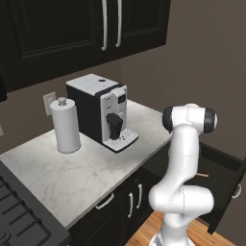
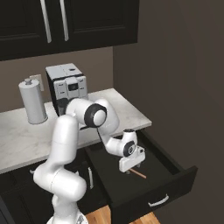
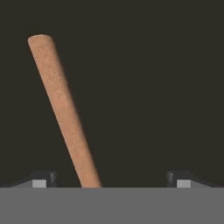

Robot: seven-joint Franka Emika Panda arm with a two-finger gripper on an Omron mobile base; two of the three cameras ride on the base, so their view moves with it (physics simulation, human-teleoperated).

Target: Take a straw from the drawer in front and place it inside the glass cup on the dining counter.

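Straw (image 3: 65, 113): a thin, tan-brown stick with a faintly grainy surface and a blunt rounded end, lying flat on the dark floor of the drawer (image 2: 175, 168). From the hand view it runs at a slant between the two finger tips, nearer the left one, touching neither. The gripper (image 2: 130, 168) hangs just above it inside the drawer, fingers spread wide and holding nothing. In the right base view a short tan length of the straw pokes out beyond the white hand; the left base view catches a sliver of it too, past the arm.

The drawer is a deep black box pulled well out, with a short silvery bar handle (image 2: 158, 201) on its flat front. Above it sits a pale, grey-veined marble worktop (image 1: 72, 178) bearing a black and silver coffee machine (image 1: 100, 111) and, beside it, a tall white paper-towel roll (image 1: 66, 126). Black wall cabinets (image 1: 72, 29) with long vertical handles hang overhead against a brown-grey wall. A strip of wood floor (image 1: 144, 233) shows by the robot's base.
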